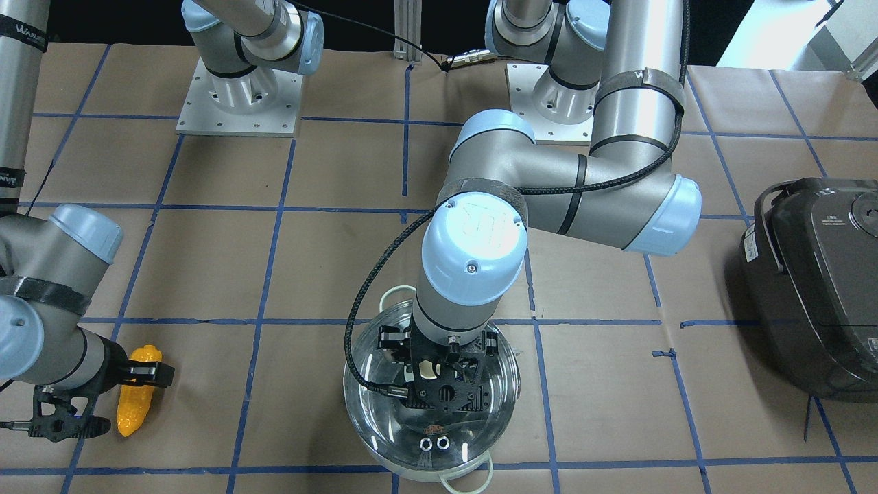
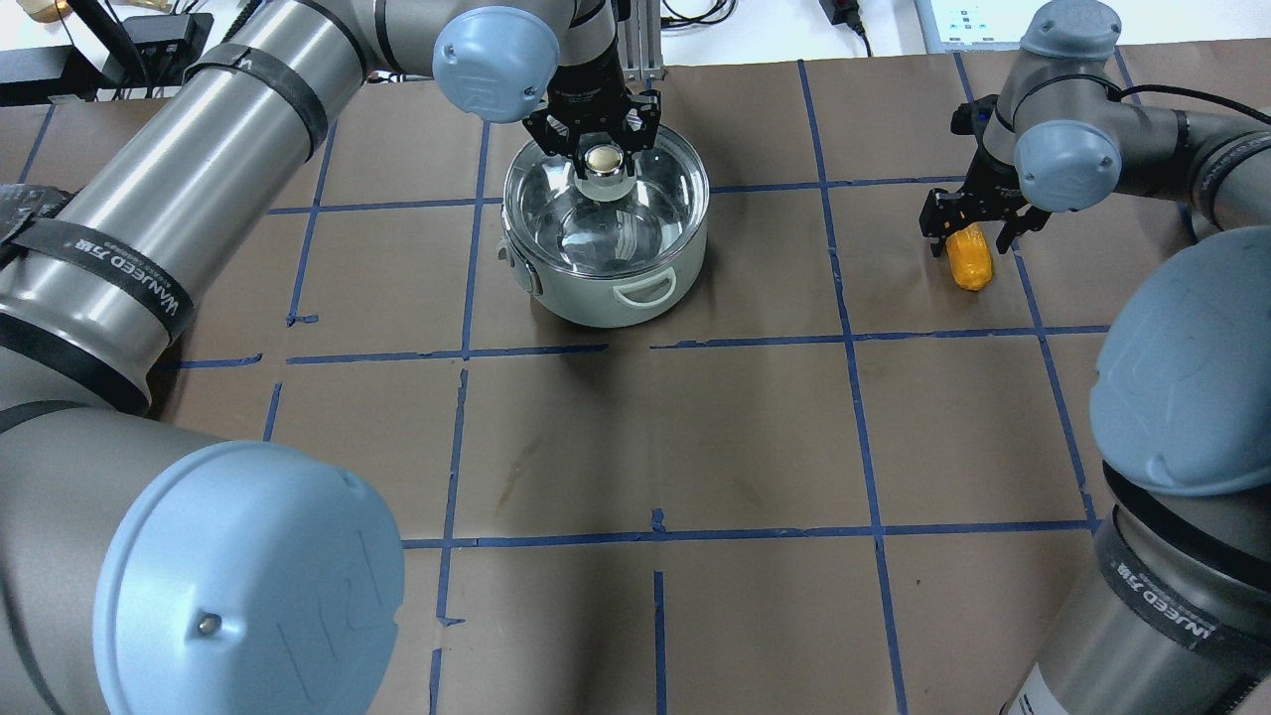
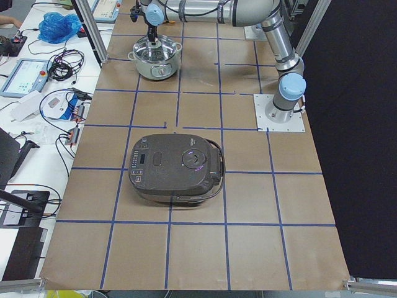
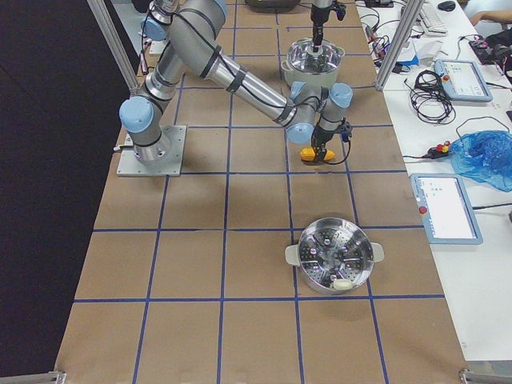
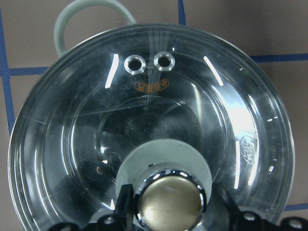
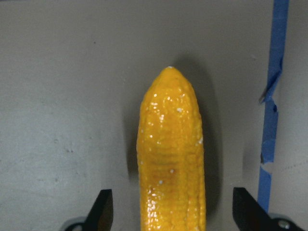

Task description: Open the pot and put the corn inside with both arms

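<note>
Corn point(image 6: 171, 144) lies clear between wide-spread right claw point(image 2: 975, 238); left claw point(image 2: 602, 159) straddles lid knob point(image 5: 169, 202), grip unclear.

Corn point(image 6: 169, 159) butt end cut off by right wrist view's bottom edge; lid knob point(image 5: 169, 204) likewise clipped in left wrist view

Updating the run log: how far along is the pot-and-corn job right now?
Done: nothing yet; both arms are only in position. In hand: left jaws sit around the knob of the lid, which is still on the pot; whether they grip is unclear. Right jaws stand open either side of the corn, which lies on the table. Left: lift the lid, grasp the corn, drop it in.
</note>
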Robot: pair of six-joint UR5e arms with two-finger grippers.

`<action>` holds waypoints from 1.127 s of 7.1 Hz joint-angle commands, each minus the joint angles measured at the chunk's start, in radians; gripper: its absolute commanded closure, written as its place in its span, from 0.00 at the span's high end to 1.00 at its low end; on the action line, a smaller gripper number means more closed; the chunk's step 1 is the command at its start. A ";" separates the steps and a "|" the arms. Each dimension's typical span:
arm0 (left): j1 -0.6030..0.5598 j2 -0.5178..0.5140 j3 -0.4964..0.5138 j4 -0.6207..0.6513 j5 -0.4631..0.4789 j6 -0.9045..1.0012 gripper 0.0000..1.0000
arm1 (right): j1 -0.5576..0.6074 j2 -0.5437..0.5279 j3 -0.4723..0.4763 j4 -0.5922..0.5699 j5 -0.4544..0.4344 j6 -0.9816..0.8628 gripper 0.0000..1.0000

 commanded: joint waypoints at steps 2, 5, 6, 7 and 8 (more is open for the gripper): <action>0.000 0.044 0.008 -0.024 0.011 0.006 0.02 | 0.000 0.008 -0.009 -0.033 0.003 -0.005 0.10; 0.026 0.225 0.007 -0.225 0.056 0.056 0.02 | 0.057 -0.041 -0.287 0.228 0.001 0.024 0.04; 0.082 0.253 -0.010 -0.237 0.078 0.113 0.02 | 0.144 -0.041 -0.391 0.302 0.000 0.058 0.04; 0.156 0.279 -0.012 -0.275 0.077 0.187 0.02 | 0.238 -0.036 -0.462 0.326 0.011 0.113 0.05; 0.220 0.311 -0.015 -0.300 0.077 0.259 0.02 | 0.336 -0.036 -0.485 0.320 0.015 0.288 0.05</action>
